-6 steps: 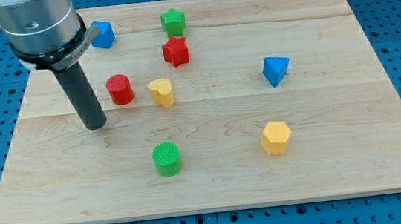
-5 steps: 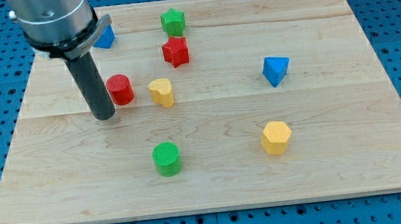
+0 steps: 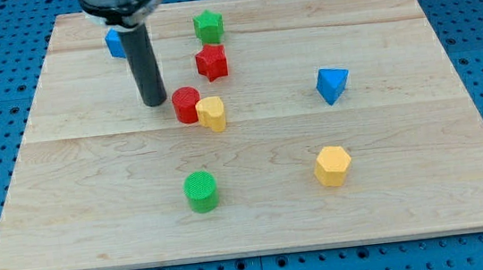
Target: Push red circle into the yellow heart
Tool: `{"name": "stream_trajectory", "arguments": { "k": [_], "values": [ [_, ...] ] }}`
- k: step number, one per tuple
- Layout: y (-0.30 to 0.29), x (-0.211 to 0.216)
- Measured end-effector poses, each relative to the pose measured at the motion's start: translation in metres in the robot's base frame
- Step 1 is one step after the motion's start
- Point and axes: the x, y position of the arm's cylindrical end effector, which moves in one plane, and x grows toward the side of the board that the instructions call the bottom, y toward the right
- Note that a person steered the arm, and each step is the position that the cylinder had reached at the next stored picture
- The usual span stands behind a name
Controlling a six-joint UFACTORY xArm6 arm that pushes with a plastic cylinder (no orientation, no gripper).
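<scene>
At the board's (image 3: 457, 130) middle-left: red circle (image 3: 186, 104), touching the yellow heart (image 3: 212, 114) on the heart's upper-left side; all places below are given from the red circle
- My tip (image 3: 155, 101): just to the view's left of it and slightly higher, close beside it; whether they touch cannot be told (a plain rod with no fingers, so nothing to part or close)
- Red star (image 3: 211, 62): near, up and to the right
- Green block (image 3: 208, 24): further up, just above the star, shape unclear
- Blue block (image 3: 114, 42): up and to the left, partly hidden behind the rod
- Blue pyramid-like block (image 3: 331, 84): well apart to the right
- Green circle (image 3: 201, 191): well below
- Yellow hexagon (image 3: 333, 165): down and far right
</scene>
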Motion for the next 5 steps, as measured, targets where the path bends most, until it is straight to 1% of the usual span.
{"name": "stream_trajectory", "arguments": {
  "k": [1,2,3,4,5],
  "values": [
    [-0.011,-0.028],
    [0.019,-0.066],
    [0.008,-0.120],
    [0.013,-0.158],
    [0.049,-0.163]
  ]
}}
